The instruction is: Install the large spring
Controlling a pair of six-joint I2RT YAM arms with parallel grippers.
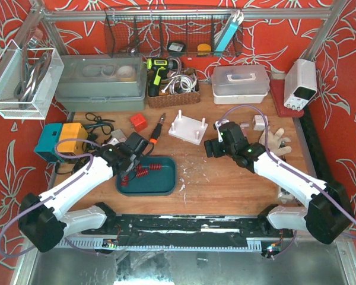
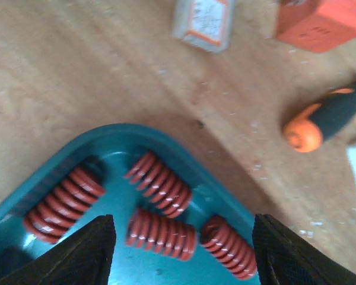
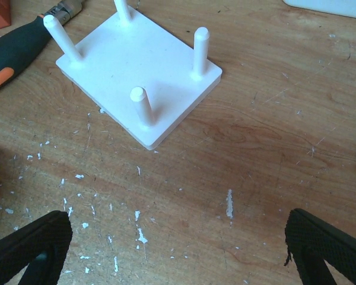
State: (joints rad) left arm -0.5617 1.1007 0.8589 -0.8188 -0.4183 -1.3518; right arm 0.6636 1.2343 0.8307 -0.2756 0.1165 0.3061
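Observation:
Several red springs lie in the teal tray [image 2: 115, 139], which also shows in the top view as the tray [image 1: 166, 185]. One spring [image 2: 161, 234] and another spring [image 2: 228, 246] lie between my left gripper's fingers [image 2: 89, 249]. The left gripper [image 2: 184, 249] hangs open just above them, and I see no finger touching a spring. A thicker-looking spring [image 2: 65, 205] lies to the left, outside the fingers. The white base [image 3: 136, 65] with upright pegs stands ahead of my right gripper [image 3: 178, 255], which is open and empty over bare wood.
A screwdriver [image 2: 329, 119] and an orange block [image 2: 320, 21] lie beyond the tray. At the back stand a grey bin [image 1: 101, 83], a basket of cables [image 1: 172, 89] and a white box [image 1: 240, 80]. A power supply [image 1: 301, 83] sits at the far right.

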